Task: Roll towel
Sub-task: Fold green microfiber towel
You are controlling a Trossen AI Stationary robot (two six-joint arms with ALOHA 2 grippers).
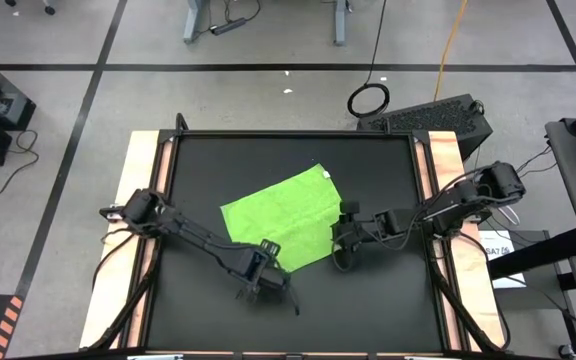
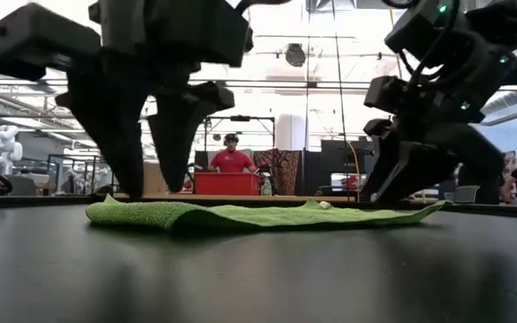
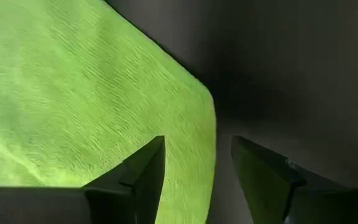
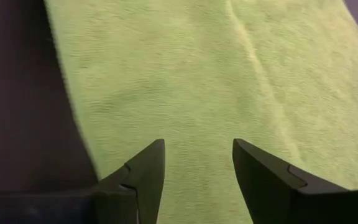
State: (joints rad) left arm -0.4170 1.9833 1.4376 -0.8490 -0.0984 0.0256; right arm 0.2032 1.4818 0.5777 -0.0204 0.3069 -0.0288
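Robotics lab, open-plan floor

Black work table (image 1: 293,300) on a taped grey floor (image 1: 268,40); cables and a keyboard (image 1: 433,115) beside it; beyond, a white humanoid robot (image 2: 3,148), ceiling trusses, a person (image 2: 232,157) at a red bin (image 2: 227,183).

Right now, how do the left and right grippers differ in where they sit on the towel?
The left gripper straddles the towel's edge near a corner, one finger over cloth, one over bare table; the right gripper has both fingers over cloth. Both are open and hold nothing.
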